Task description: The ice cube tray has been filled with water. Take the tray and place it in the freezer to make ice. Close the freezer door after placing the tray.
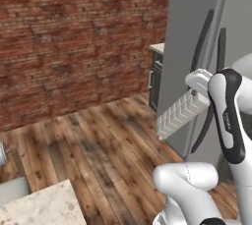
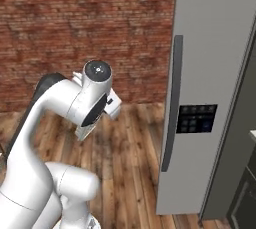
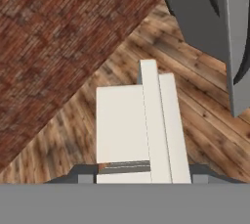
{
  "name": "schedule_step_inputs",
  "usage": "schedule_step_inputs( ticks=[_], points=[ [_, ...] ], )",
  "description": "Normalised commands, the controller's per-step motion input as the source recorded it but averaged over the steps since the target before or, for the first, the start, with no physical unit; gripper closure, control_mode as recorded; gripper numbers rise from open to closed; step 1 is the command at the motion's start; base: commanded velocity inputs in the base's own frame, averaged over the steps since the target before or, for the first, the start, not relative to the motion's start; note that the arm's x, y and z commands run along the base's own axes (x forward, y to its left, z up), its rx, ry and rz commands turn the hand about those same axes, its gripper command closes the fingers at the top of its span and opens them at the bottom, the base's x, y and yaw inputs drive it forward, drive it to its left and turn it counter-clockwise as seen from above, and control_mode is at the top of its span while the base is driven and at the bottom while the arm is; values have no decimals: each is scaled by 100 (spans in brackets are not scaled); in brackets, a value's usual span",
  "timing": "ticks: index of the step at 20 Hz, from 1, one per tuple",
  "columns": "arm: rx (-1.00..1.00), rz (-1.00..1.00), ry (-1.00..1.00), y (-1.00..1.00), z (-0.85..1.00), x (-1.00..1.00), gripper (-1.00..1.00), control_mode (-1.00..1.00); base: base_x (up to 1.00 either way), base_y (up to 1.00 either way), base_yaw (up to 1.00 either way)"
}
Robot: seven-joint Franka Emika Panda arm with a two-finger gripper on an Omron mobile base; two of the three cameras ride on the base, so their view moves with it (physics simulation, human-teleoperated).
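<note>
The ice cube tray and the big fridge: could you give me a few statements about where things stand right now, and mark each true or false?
1. The gripper is shut on the ice cube tray and carries it in the air. True.
2. The freezer door stands wide open with white shelves showing. False: it is closed.
3. The tray already lies inside the freezer. False: it is outside, in front of the closed doors.
4. The freezer door has a black dispenser panel beside its long dark handle. True.
5. The floor below the tray is wooden planks. True.
</note>
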Motion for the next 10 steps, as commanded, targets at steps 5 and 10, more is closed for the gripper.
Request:
schedule_step_inputs(
  ticks=[5,10],
  points=[
    [0,0,0,0,0,0,100,100,100,48,-29],
    [0,0,0,0,0,0,100,100,100,69,-25]
  ],
)
